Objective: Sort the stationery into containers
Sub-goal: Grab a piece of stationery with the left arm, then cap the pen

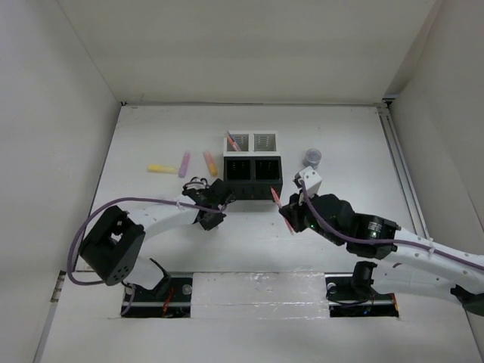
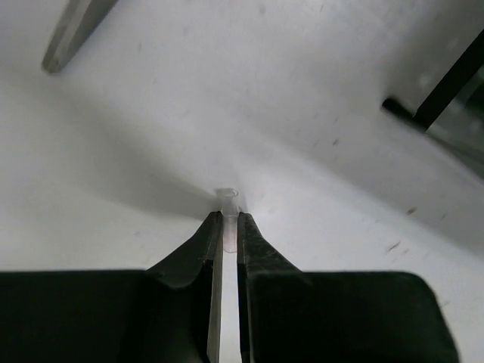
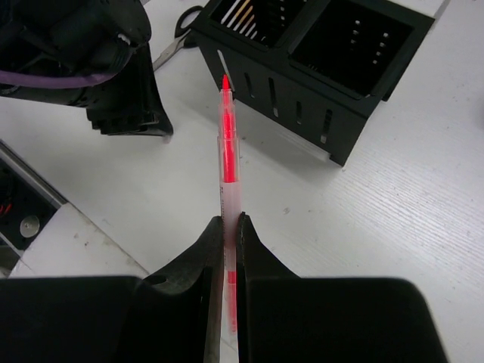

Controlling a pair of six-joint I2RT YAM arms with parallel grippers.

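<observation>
My right gripper (image 3: 231, 219) is shut on a thin red pen (image 3: 227, 144), held above the table and pointing at the near corner of the black containers (image 3: 318, 72). In the top view the right gripper (image 1: 292, 213) and the red pen (image 1: 278, 201) are just in front of the containers (image 1: 252, 162). My left gripper (image 2: 227, 217) is shut low over the table on a small translucent piece (image 2: 228, 198), like a pen cap. The left gripper (image 1: 212, 218) stands left of the block's front. Black-handled scissors (image 3: 175, 36) lie behind it.
Yellow (image 1: 161, 169), pink (image 1: 184, 164) and orange (image 1: 209, 162) highlighters lie left of the block. A small round grey item (image 1: 312, 157) sits to its right. A pink pen (image 1: 231, 141) leans in the left white compartment. White walls close in the table on both sides.
</observation>
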